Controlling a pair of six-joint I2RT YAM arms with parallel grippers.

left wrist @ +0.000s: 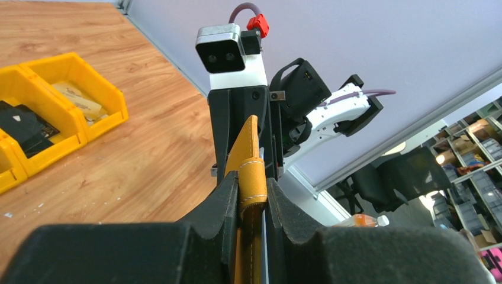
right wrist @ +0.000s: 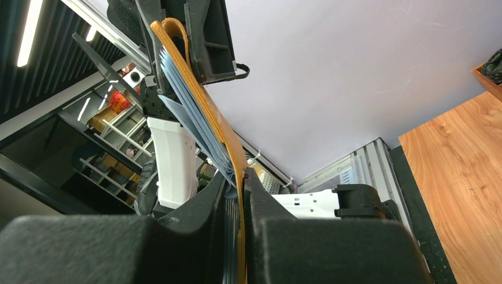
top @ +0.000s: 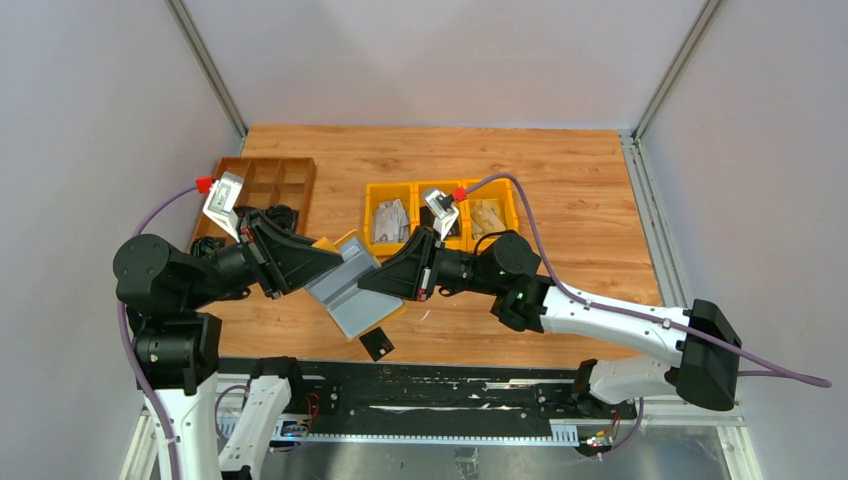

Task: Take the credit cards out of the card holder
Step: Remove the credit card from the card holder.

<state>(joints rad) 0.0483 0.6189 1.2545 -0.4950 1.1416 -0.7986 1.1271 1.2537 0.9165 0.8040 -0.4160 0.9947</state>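
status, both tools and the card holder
Left tool clamped on the card holder, one edge. Right tool clamped on the opposite edge, holder open between them. One black card lies on the table. Nothing blocking.

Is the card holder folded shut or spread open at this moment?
Spread open: the card holder shows its grey inside to the top camera, the left gripper and right gripper each clamping an opposite edge.

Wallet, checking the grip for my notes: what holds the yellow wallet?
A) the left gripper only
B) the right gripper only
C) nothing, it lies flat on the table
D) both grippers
D: the left gripper and the right gripper each pinch an edge of the open wallet.
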